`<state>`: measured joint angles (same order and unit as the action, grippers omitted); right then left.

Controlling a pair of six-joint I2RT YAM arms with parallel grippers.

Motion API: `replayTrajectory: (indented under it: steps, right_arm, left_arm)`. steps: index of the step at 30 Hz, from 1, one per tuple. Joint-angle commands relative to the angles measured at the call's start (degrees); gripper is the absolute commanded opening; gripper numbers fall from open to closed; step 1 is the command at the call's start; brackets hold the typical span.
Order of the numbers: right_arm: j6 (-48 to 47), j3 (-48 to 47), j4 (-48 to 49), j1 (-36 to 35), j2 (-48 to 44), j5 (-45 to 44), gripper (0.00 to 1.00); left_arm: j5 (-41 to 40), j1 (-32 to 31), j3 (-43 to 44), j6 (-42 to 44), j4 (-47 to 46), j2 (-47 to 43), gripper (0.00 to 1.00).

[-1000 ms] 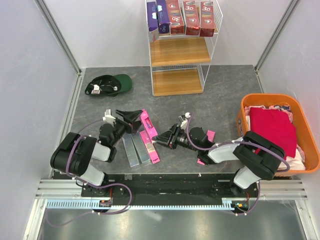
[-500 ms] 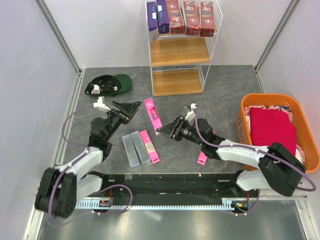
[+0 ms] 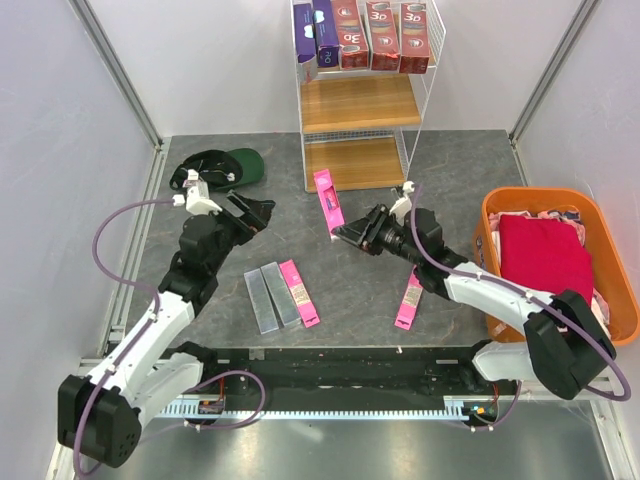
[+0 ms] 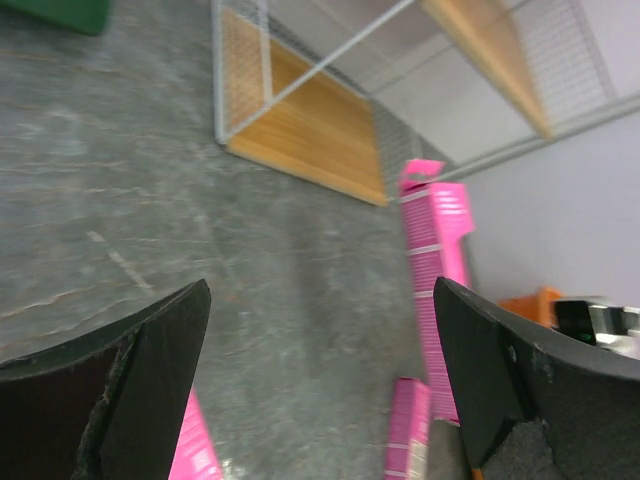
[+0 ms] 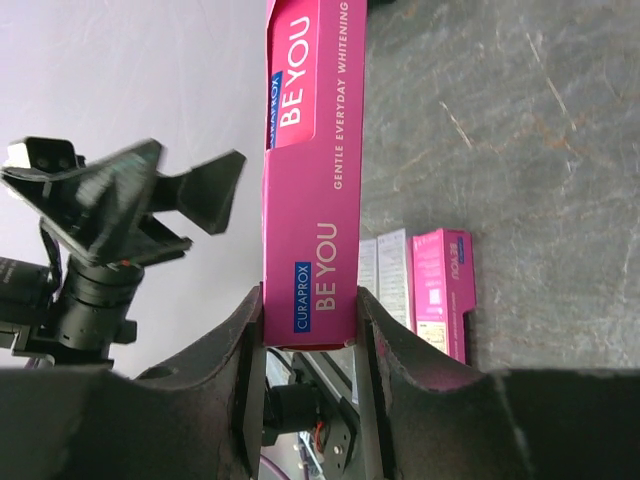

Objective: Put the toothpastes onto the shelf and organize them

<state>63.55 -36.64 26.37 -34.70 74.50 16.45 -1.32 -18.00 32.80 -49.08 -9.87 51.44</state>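
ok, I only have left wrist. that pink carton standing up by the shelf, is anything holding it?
Observer: Yes, the right gripper is shut on the pink carton, clamping one end.
Operator: anything shelved yet?
Observer: Five stand on the top board of the shelf: two purple cartons, three dark red cartons.
Operator: what's not shelved?
Observer: Two silver-grey cartons and a second pink carton lie side by side; a third pink carton lies apart, to their right.

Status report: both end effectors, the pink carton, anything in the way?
Right end effector shut on pink carton, near the shelf. Left end effector open, empty. Path to shelf looks free.
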Motion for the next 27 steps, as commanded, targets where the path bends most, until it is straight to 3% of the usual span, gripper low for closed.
replayTrajectory:
  steps: [1,5,14,27]
  right_arm:
    - [-2.6,-5.5,0.1,1.6,-2.3,3.2,0.23]
    - [-3.4,-7.6,-0.3,2.7,-1.1,3.3,0.23]
    - [-1.5,-14.1,5.0,4.8,5.5,3.2,0.23]
    - [4.2,-33.0,10.4,6.6,21.8,-0.1,0.24]
  left_arm:
    - [-13.6,-4.1,6.1,7.7,12.5,2.2,1.0]
    - [-18.3,-7.0,8.9,9.0,15.4,4.0,1.0]
    - [-19.0,-8.2,9.2,9.4,15.1,5.4,1.0]
    - [-19.4,-8.3,8.9,10.1,14.7,4.3,1.0]
